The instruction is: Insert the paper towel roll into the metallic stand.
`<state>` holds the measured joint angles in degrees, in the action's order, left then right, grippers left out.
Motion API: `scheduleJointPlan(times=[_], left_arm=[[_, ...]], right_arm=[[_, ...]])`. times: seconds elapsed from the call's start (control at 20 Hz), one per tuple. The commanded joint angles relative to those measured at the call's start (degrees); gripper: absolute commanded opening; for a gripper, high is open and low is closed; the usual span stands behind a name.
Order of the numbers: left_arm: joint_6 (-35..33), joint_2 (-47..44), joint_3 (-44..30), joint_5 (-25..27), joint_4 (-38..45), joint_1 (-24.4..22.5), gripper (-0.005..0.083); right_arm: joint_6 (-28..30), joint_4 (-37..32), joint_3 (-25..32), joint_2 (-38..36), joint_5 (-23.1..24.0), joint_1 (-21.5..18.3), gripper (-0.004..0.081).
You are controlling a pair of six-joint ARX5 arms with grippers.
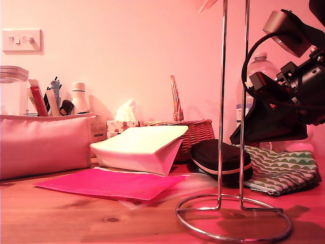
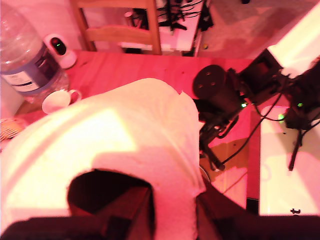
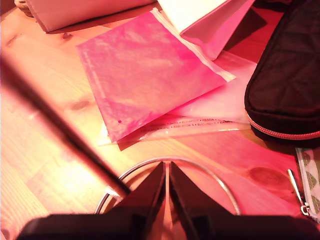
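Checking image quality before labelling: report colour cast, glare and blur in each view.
Exterior view: strong pink cast, metallic stand sharp, dark arm at that view's right. First wrist view: paper towel roll close, overexposed and soft, hiding my first gripper. Second wrist view: warm glare on the table; a dark blurred rod crosses before my second gripper.

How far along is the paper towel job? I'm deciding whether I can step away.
Done: the paper towel roll is picked up and held in my first gripper. In hand: my second gripper, jaws nearly together, sits by the metallic stand over its ring base; whether it pinches a rod is unclear. Left: the rods look bare in the exterior view, so the roll is not yet threaded on.
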<state>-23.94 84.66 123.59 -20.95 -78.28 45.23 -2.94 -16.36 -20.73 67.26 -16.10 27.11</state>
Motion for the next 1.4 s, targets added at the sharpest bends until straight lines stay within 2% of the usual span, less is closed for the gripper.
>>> scheduleJointPlan(times=[0.0, 0.3, 0.45, 0.75, 1.35], left_arm=[[0.0, -1.8, -1.3, -0.4, -0.2, 0.3, -0.0025], [0.2, -3.8, -1.3, -0.4, -0.2, 0.3, -0.0025], [-0.1, -3.8, -1.3, 1.9, -0.2, 0.3, -0.0025], [0.4, -3.6, -1.3, 0.2, -0.2, 0.3, -0.0025], [2.5, 0.5, -1.4, 0.3, -0.3, 0.3, -0.0025]], right_arm=[[0.0, -0.5, 0.4, 0.1, -0.2, 0.2, -0.0013], [0.0, -0.5, 0.4, 0.1, -0.2, 0.2, -0.0013], [0.0, -0.6, 0.4, 0.1, -0.2, 0.3, -0.0013], [0.0, -1.7, 0.4, 0.1, -0.2, 0.3, -0.0013], [0.0, -2.6, 0.4, 0.1, -0.2, 0.2, -0.0013]])
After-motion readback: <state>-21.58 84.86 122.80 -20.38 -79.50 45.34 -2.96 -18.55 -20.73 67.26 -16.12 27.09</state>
